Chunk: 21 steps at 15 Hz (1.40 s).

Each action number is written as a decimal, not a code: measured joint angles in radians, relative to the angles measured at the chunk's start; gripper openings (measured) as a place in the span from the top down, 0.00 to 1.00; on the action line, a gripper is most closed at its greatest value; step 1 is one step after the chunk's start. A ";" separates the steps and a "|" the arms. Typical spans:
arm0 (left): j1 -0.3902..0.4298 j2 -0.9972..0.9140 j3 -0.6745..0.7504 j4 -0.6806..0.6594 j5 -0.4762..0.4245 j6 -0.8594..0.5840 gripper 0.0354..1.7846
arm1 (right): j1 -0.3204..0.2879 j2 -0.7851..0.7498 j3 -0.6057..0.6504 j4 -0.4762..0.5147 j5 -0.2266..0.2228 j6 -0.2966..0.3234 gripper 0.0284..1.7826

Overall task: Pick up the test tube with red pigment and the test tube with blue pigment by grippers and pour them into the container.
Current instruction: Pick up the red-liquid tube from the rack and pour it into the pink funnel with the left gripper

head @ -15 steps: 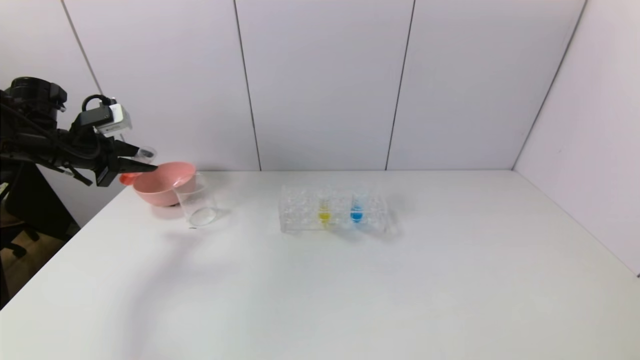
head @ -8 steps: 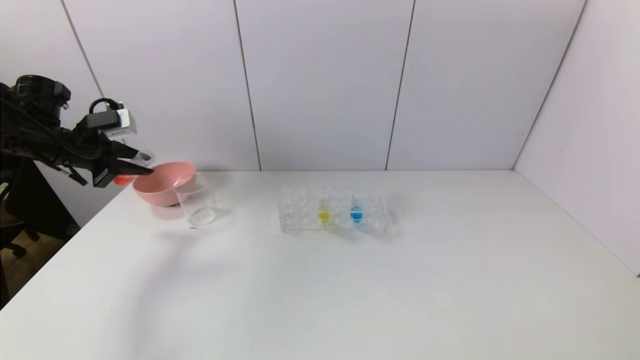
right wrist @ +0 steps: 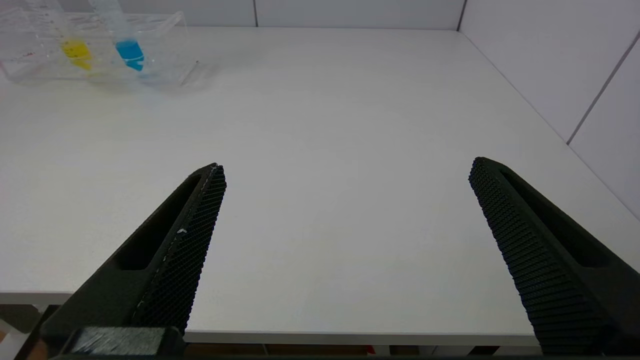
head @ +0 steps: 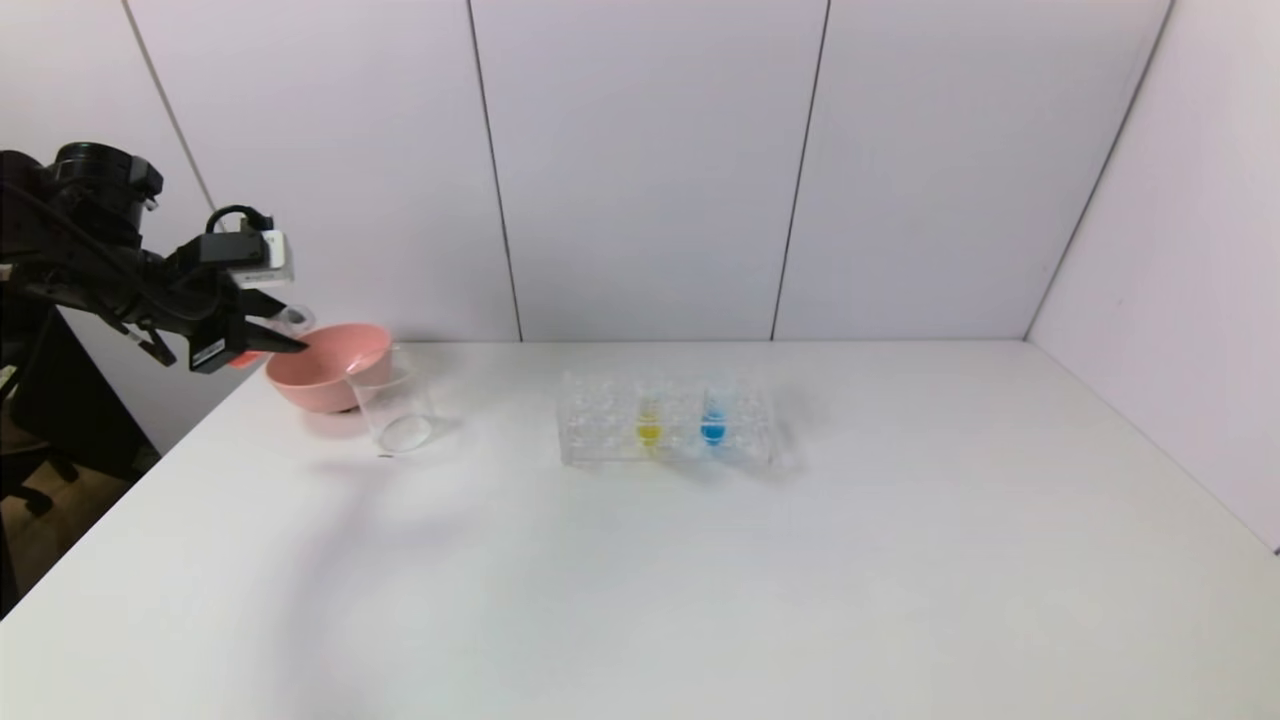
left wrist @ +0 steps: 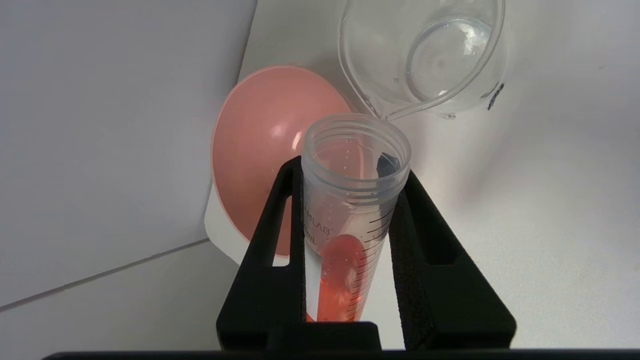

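Raised left gripper (head: 262, 338) fingers (left wrist: 272, 250) clamp red tube (left wrist: 347, 220).

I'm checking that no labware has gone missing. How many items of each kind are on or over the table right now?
Test tubes: 3 (red one in the left gripper, yellow, blue)
Tube racks: 1
Beakers: 1
Pink bowls: 1
Total: 6

The left arm (head: 90, 275) is being seen as matte black, with a rounded joint housing and a looped black cable above a white-grey camera box (head: 250, 255). The right pincer (right wrist: 345, 250) is being shown with two pointed black fingers (right wrist: 185, 250), cross-hatched inside.
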 joint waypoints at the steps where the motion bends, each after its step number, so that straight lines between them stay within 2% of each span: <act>1: -0.004 0.001 -0.002 0.002 0.011 0.015 0.73 | 0.000 0.000 0.000 0.000 0.000 0.000 0.00; 9: -0.028 0.019 -0.030 0.047 0.108 0.159 0.73 | 0.000 0.000 0.000 0.000 0.000 0.000 0.00; 21: -0.072 0.038 -0.031 0.036 0.154 0.164 0.73 | 0.000 0.000 0.000 0.000 0.000 0.000 0.00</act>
